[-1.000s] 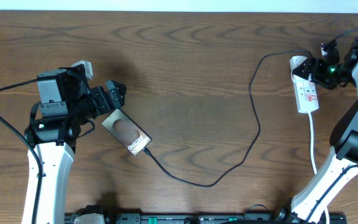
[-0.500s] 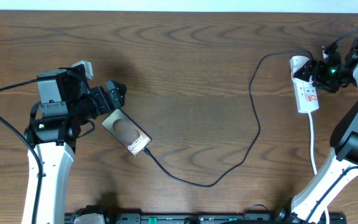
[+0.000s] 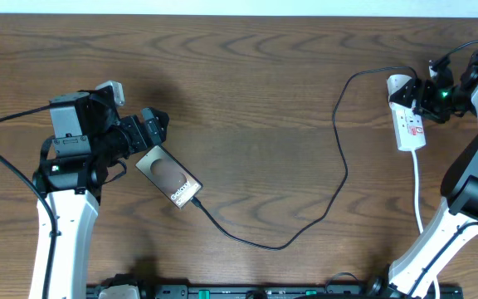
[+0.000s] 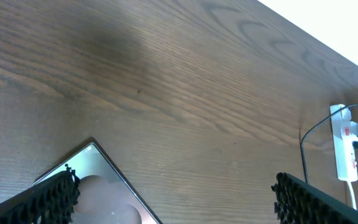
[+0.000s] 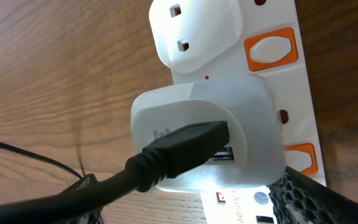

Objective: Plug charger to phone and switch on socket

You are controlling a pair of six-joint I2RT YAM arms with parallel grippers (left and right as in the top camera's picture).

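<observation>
Two orange switches [image 5: 271,50] on the socket [image 3: 408,124] probably need a firm fingertip press; left gripper [image 3: 150,131] splayed, right gripper [image 3: 428,93] state unclear.

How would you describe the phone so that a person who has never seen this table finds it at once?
On the left half of the wooden table, just in front of the left gripper, the phone lies flat at a slant. It is a silvery rectangle with a darker oval patch, the only flat slab here, and the thin black cable reaches its lower corner.
</observation>
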